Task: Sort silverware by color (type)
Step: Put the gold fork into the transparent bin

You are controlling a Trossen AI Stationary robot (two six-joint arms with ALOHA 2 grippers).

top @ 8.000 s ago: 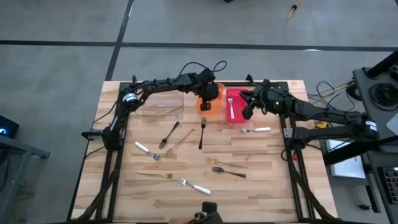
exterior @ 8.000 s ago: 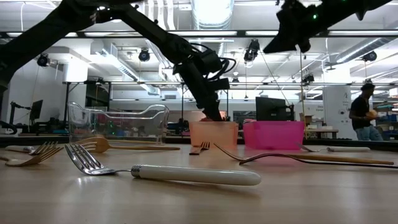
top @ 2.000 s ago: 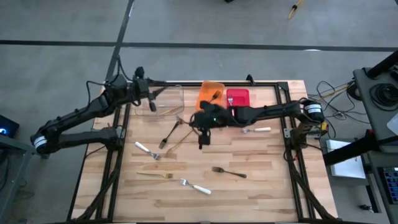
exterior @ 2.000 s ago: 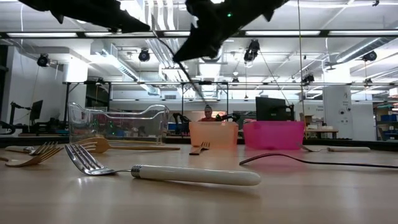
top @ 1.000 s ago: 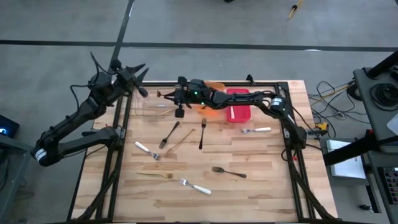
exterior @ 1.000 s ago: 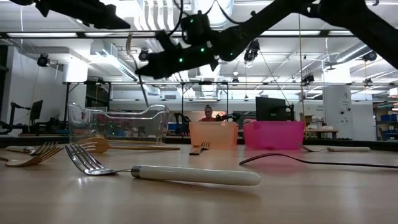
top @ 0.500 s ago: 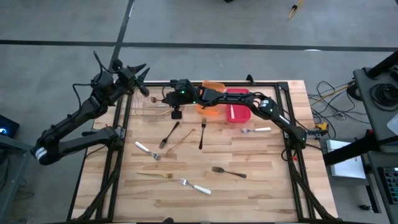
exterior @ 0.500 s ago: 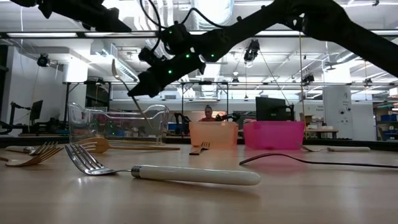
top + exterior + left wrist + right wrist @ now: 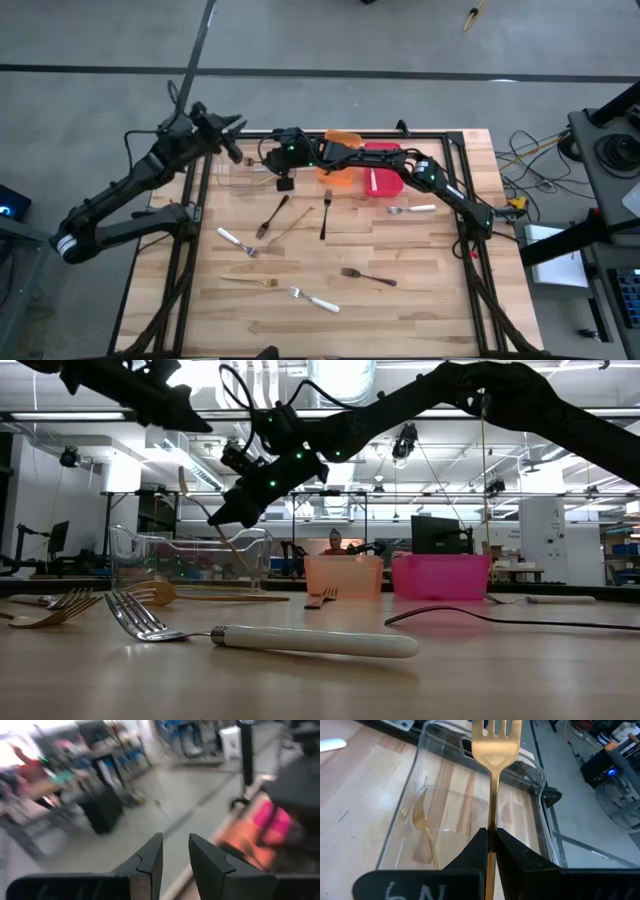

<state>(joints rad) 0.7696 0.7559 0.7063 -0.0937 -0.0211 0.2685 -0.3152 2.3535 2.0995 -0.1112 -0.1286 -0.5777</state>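
My right gripper (image 9: 492, 832) reaches from the table's right across to the clear bin (image 9: 255, 172) and is shut on a gold fork (image 9: 496, 740). One gold fork (image 9: 422, 820) lies inside that bin. My left gripper (image 9: 176, 845) hovers past the bin's far-left corner (image 9: 238, 152), open by a narrow gap, with nothing in it. Black forks (image 9: 272, 215) (image 9: 325, 212) (image 9: 368, 276), gold forks (image 9: 291, 226) (image 9: 250, 282) and white-handled silver forks (image 9: 237, 243) (image 9: 315, 300) (image 9: 412, 209) lie flat on the wooden table. My right gripper pinches the gold fork's slim handle (image 9: 493, 817) between its two fingers. The fork runs on ahead of the fingers, tines away from them. The gripper comes from the table's right, slanting a little down. The fork (image 9: 200, 500) is lifted clear and tilted, tine end higher, over the clear bin.
An orange bin (image 9: 343, 140) and a red bin (image 9: 385, 180) stand at the far edge, right of the clear bin, with my right arm passing over them. A white-handled fork (image 9: 300, 640) lies close to the low camera. Bare wood shows at the table's near corners.
My right gripper has carried the gold fork toward the table's left edge, over the clear bin, and tipped downward. The fork, which lay flat on the table, now leans with its tines up and toward the left. The gripper is now shut on it.
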